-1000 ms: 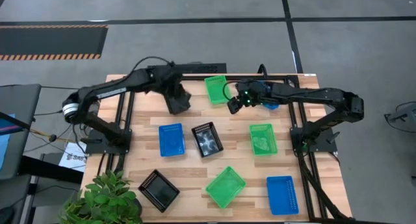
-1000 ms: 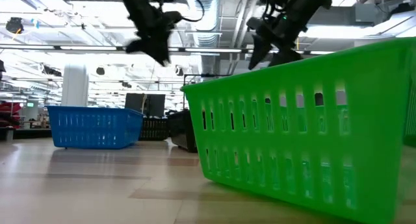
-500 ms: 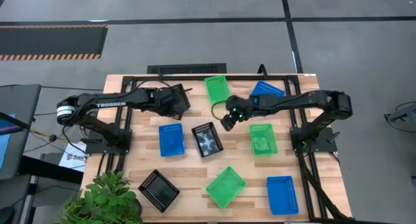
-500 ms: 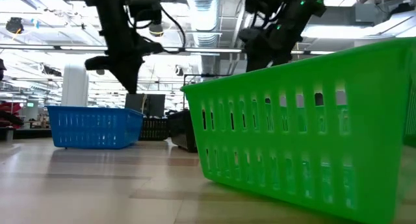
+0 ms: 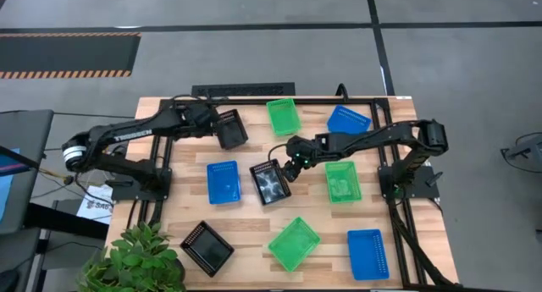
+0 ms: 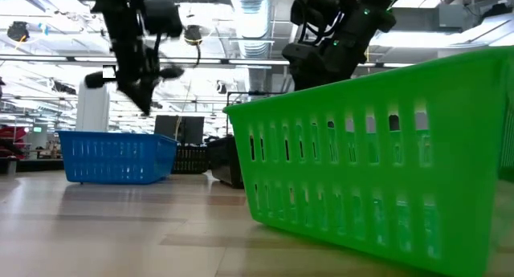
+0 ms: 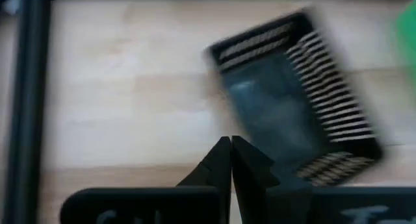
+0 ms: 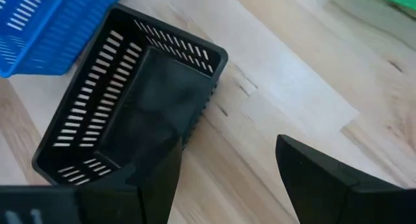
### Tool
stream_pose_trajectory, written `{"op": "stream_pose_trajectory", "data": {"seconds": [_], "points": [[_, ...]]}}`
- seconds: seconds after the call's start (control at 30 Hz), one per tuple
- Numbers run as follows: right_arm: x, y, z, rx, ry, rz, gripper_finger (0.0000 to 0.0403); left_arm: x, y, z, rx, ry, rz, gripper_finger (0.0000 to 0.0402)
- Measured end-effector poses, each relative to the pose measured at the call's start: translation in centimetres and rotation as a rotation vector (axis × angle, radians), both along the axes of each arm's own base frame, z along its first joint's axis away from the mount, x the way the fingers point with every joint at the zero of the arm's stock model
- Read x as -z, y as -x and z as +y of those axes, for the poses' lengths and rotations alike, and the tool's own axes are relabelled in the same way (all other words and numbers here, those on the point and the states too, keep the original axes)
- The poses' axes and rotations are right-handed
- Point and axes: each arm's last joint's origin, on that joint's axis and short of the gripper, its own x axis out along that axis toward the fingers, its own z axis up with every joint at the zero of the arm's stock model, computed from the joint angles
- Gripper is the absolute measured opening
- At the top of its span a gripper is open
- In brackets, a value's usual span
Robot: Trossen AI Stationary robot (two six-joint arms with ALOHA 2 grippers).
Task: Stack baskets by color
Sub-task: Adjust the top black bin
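Observation:
Several baskets lie open side up on the wooden table. A black basket (image 5: 230,129) lies at the far left, and my left gripper (image 5: 213,125) hovers just left of it, shut on nothing; the left wrist view shows that basket (image 7: 292,113) beyond my shut fingers (image 7: 231,159). A second black basket (image 5: 269,182) lies mid-table beside a blue basket (image 5: 223,182). My right gripper (image 5: 289,163) hangs open over this black basket's far right corner (image 8: 208,62), with one finger (image 8: 156,178) above its wall and the other above bare wood.
Green baskets lie at the far middle (image 5: 282,116), right of centre (image 5: 342,180) and near middle (image 5: 294,243). Blue baskets lie at the far right (image 5: 348,120) and near right (image 5: 367,254). A third black basket (image 5: 208,245) is near left, beside a plant (image 5: 135,258). Black frame rails (image 5: 161,157) border the table.
My left gripper has drawn back toward the table's left edge and sunk, rolling as it went; the far-left black basket now lies on the table beside it. My right gripper has come down from the far middle toward the near left, and now hangs over the mid-table black basket, still open.

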Motion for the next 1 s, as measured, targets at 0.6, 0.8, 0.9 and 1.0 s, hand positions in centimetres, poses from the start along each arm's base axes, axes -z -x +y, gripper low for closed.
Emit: {"op": "stream_pose_trajectory", "data": {"seconds": [0.6, 0.8, 0.9, 1.0], "points": [[-0.2, 0.1, -0.2, -0.004, 0.006, -0.007, 0.0273, 7.3, -1.1, 6.9, -0.062, 0.158, -0.083, 0.0000], [-0.2, 0.1, -0.2, -0.004, 0.006, -0.006, 0.0273, 7.1, -2.6, 8.2, -0.016, 0.131, -0.171, 0.0000], [-0.1, 0.2, -0.2, 0.020, -0.011, 0.003, 0.0273, 6.8, -2.7, 8.3, -0.008, 0.129, -0.165, 0.0000], [0.4, 0.0, -0.4, 0.060, -0.033, 0.013, 0.0273, 6.4, -2.5, 8.1, 0.013, 0.134, -0.159, 0.0000]]}}
